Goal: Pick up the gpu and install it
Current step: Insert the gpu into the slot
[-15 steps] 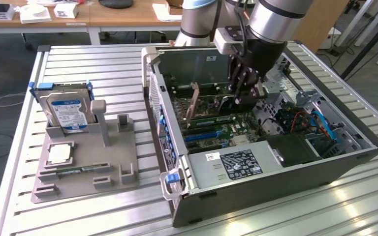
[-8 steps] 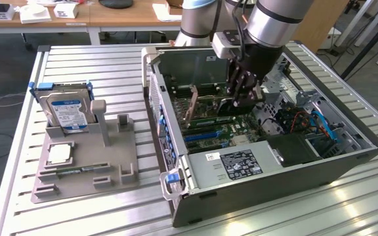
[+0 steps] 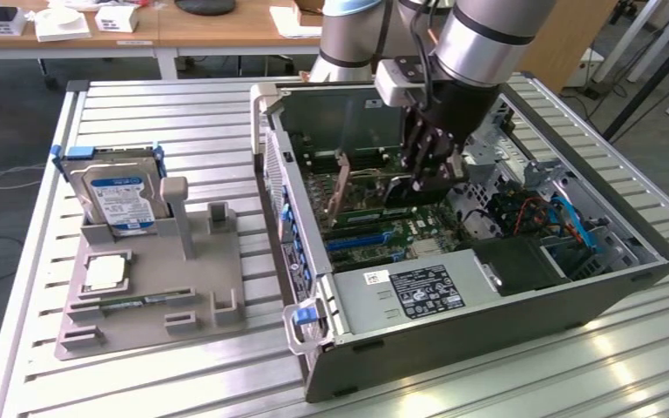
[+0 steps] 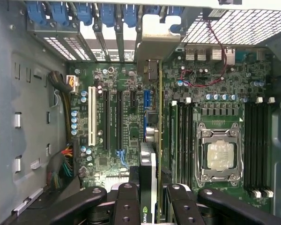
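Inside the open computer case [image 3: 486, 331], right of centre in the exterior view, the hand [image 3: 431, 178] was reaching down over the main board [image 4: 126, 75]. Its dark fingers [image 4: 126, 206] were closed partway on the graphics card [image 4: 148, 159], gripping it from both sides. The card stood on its edge between them, black face on one side and green board on the other. Its silver end bracket [image 4: 154, 42] pointed toward the rear wall of the case and its row of blue latches [image 4: 61, 11]. The card was held above the expansion slots, just beside a short blue slot [image 4: 146, 98], with the long white slot [image 4: 91, 115] and two black slots farther off on one side. On its other side lay the memory slots and the silver processor socket [image 4: 220, 157]. Its lower edge was not yet in a slot.

The case lay on a slatted metal surface [image 3: 137, 383], with its power supply [image 3: 428, 292] toward the lower middle of the exterior view. On the exterior view's left, well apart from the case, a grey holder [image 3: 195, 287] rested on the same surface. A hard drive [image 3: 119, 196] with a blue and white label stood upright in it, and a square processor chip [image 3: 104, 272] lay flat in front of the drive.
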`<state>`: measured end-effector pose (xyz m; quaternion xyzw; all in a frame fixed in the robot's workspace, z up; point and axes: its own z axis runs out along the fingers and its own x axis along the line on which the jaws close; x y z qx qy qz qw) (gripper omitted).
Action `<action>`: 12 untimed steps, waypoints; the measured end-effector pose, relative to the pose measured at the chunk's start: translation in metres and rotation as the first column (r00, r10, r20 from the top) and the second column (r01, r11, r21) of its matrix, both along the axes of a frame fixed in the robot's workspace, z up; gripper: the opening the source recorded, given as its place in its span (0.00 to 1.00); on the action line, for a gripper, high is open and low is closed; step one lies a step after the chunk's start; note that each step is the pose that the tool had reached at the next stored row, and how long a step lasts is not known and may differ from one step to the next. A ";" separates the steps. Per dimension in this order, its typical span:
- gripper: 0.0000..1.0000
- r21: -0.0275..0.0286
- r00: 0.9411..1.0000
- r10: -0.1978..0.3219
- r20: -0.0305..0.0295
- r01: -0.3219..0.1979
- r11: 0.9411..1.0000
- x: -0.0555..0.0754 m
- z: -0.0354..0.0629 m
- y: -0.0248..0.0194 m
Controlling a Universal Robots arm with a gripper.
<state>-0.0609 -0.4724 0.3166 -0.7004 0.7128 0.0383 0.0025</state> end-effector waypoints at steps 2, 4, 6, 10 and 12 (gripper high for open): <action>0.27 0.000 1.000 0.000 0.000 0.000 1.000 0.000 -0.0027 -0.0002; 0.27 0.000 1.000 0.000 0.000 0.000 1.000 0.000 -0.0054 -0.0002; 0.27 0.000 1.000 0.000 0.000 0.000 1.000 0.000 -0.0078 -0.0004; 0.27 0.002 1.000 0.000 0.000 0.000 1.000 0.000 -0.0107 -0.0024; 0.27 0.002 1.000 0.000 0.000 0.000 1.000 -0.001 -0.0119 -0.0038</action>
